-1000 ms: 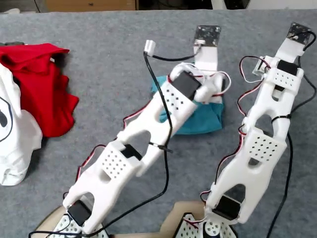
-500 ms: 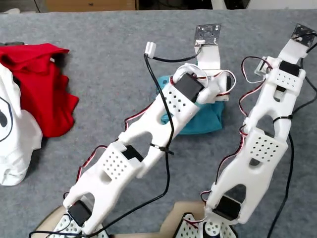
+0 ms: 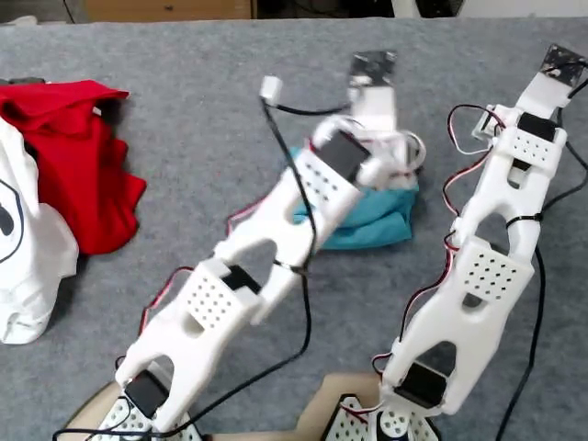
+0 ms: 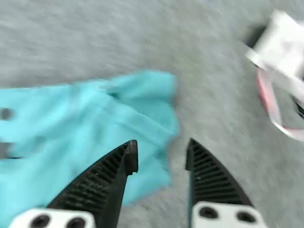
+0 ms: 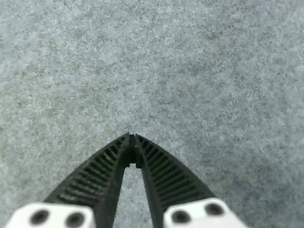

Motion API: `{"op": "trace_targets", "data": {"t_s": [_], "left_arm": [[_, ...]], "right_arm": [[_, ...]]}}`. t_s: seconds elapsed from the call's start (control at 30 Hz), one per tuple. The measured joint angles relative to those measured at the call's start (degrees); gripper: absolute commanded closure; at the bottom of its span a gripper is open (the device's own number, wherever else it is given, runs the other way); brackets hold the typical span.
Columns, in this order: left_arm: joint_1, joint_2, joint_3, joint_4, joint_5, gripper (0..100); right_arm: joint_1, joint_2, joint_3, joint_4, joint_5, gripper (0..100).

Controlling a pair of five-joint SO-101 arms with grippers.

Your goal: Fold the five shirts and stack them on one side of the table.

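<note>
- Grey felt (image 3: pixel 184 156) covers the whole table; wooden furniture shows along the far edge.
- The teal shirt (image 4: pixel 71 123) lies as a compact bundle right of the table's middle, between the two arms and partly under the left arm's wrist.
- Its layers look uneven, with one loose corner sticking out toward bare felt. My guess is it's partly folded, not finished.
- The left gripper (image 4: pixel 159 159) has its jaws spread and nothing between them. It hangs over that loose corner, one finger above the cloth and the other above felt. Can't tell if it touches the cloth.
- The right gripper (image 5: pixel 133 156) has its jaws pressed together and holds nothing, over bare felt well off the teal shirt.
- The red shirt (image 3: pixel 83 165) and white shirt (image 3: pixel 28 257) lie crumpled and touching at the left edge of the high view, well apart from both arms. Neither is folded.
- Handling: the shirts are light, limp knit with no stiffness. I'd expect them to sag and drag on the felt rather than slide, and a lifted edge will pull the layers under it along.
- Take hold at a corner or hem where the cloth is one or two layers thick and a finger can get under it. Pinching mid-bundle would likely take the whole stack and undo the fold.
- Risk: a shallow pinch slips off thin cloth, so bite deep enough.
</note>
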State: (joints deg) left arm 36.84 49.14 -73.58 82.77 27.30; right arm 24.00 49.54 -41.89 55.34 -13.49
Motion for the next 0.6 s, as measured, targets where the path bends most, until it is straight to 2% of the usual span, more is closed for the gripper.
{"op": "trace_targets", "data": {"t_s": [0.03,0.13,0.23,0.3,0.47,0.6], "left_arm": [[-2.11,0.00,0.00,0.53,0.00,99],[-9.05,2.11,0.79,1.32,0.18,98],[-13.63,7.30,4.48,0.26,4.22,98],[-14.51,11.34,6.42,-0.97,7.30,98],[-14.95,17.05,3.52,-1.76,7.30,98],[-15.30,18.99,0.62,-1.05,7.21,98]], "right_arm": [[0.00,0.00,0.00,0.00,0.00,99.4],[0.00,0.00,0.00,0.00,0.70,99.4],[-0.70,0.00,0.00,0.00,4.22,99.4],[-2.46,0.00,0.00,0.00,7.91,99.4],[-6.86,0.00,-1.14,2.29,16.18,99.4],[-9.49,0.00,-10.90,14.59,23.38,99.4]]}}
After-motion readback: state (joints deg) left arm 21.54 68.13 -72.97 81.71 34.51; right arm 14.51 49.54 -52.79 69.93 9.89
